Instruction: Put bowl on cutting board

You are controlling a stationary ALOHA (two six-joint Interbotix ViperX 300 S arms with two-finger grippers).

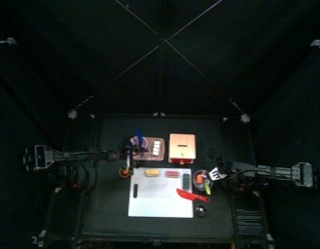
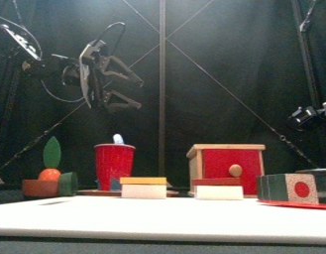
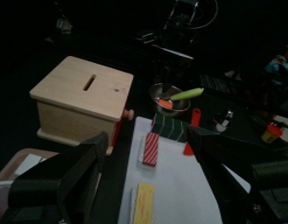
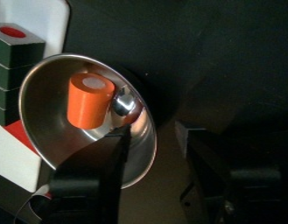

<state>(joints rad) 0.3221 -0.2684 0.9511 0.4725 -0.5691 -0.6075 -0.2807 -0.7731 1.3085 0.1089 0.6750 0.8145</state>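
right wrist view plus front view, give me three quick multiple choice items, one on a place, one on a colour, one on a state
1. In the right wrist view, where is the orange cylinder?
A. on the white board
B. inside the bowl
C. between the hand's jaws

2. In the front view, what colour is the cup?
A. red
B. blue
C. white

3. How does the right hand stand?
A. shut on the bowl's rim
B. shut on nothing
C. open

Key:
1 B: the orange cylinder lies on its side in the shiny bowl.
2 A: the cup is red, with something pale sticking out of its top.
3 C: the right hand has its jaws wide apart over the bowl's edge.
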